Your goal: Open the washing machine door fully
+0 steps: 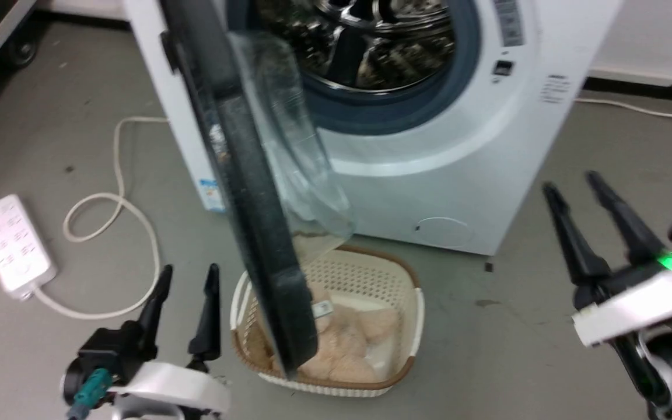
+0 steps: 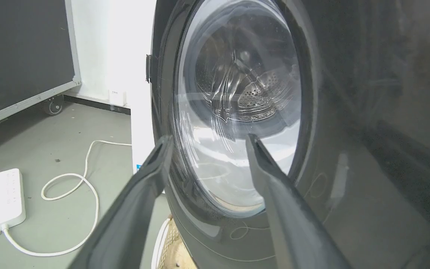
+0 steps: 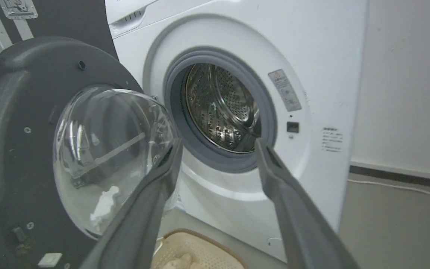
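The white washing machine (image 1: pixel 452 175) stands ahead with its steel drum (image 1: pixel 365 41) exposed inside the grey rubber ring. Its door (image 1: pixel 248 192) hangs swung out toward me, edge-on in the head view, black rim outside and clear glass bowl (image 1: pixel 295 146) facing the machine. My left gripper (image 1: pixel 187 274) is open at the lower left, just left of the door's outer face (image 2: pixel 349 149), touching nothing. My right gripper (image 1: pixel 572 184) is open at the right, apart from the machine. The right wrist view shows the door's inner side (image 3: pixel 17 149) and the drum (image 3: pixel 222 108).
A cream perforated laundry basket (image 1: pixel 371 274) with pale cloth sits on the floor under the door's lower edge. A white power strip (image 1: pixel 12 242) and its looping cable (image 1: pixel 120 210) lie at the left. A dark wheeled case (image 2: pixel 17 56) stands far left. Bare grey floor lies right of the machine.
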Robot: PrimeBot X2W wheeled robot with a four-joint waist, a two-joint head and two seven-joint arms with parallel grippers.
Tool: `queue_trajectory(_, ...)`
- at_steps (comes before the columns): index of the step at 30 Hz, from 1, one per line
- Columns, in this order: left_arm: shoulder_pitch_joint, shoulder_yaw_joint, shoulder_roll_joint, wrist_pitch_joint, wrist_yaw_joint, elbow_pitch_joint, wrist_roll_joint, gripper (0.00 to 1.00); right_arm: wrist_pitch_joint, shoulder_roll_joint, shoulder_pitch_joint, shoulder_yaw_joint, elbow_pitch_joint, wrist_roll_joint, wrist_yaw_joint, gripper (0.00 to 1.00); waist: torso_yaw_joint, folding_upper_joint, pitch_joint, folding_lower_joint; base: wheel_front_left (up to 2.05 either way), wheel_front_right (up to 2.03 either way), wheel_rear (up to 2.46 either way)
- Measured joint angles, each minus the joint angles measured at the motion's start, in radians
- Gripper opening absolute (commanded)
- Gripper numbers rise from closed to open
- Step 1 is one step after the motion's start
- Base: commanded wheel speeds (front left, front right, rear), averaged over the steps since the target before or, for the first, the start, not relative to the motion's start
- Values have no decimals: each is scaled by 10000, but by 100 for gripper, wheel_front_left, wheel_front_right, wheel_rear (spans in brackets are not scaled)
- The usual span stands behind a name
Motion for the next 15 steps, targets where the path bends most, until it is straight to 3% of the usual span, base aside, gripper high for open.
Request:
queue_trajectory(2,54,42,100,56,-44,-46,-42,100,-337,44,207,-180,-50,-589,0,100,-116,0,-49,0,0,0,0)
queue_trajectory(3,170,69,257,130,-86,-180,-61,100,-884,337,672,-621,-169,-1534,0,100,-345,0,-139,0,0,0,0)
queue_trajectory(4,170,69,257,130,-86,-180,-61,100,-884,337,672,-621,-169,-1534,0,100,-345,0,-139,0,0,0,0)
queue_trajectory(7,455,69,399,270,-157,-449,-84,100,-1551,1106,1635,-1279,-453,-3279,0,100,-711,0,-311,0,0,0,0)
queue_trajectory(9,538,65,430,290,-157,-516,-115,100,-1647,1335,1882,-1379,-522,-3565,0,100,-779,0,-357,0,0,0,0)
queue_trajectory(10,708,75,456,293,-153,-637,-148,100,-1801,1820,2342,-1532,-600,-4015,0,100,-885,0,-447,0,0,0,0)
queue_trajectory(15,941,29,464,368,-150,-750,-157,100,-1960,2278,3100,-1685,-564,-4625,2,100,-934,0,-622,0,0,0,0)
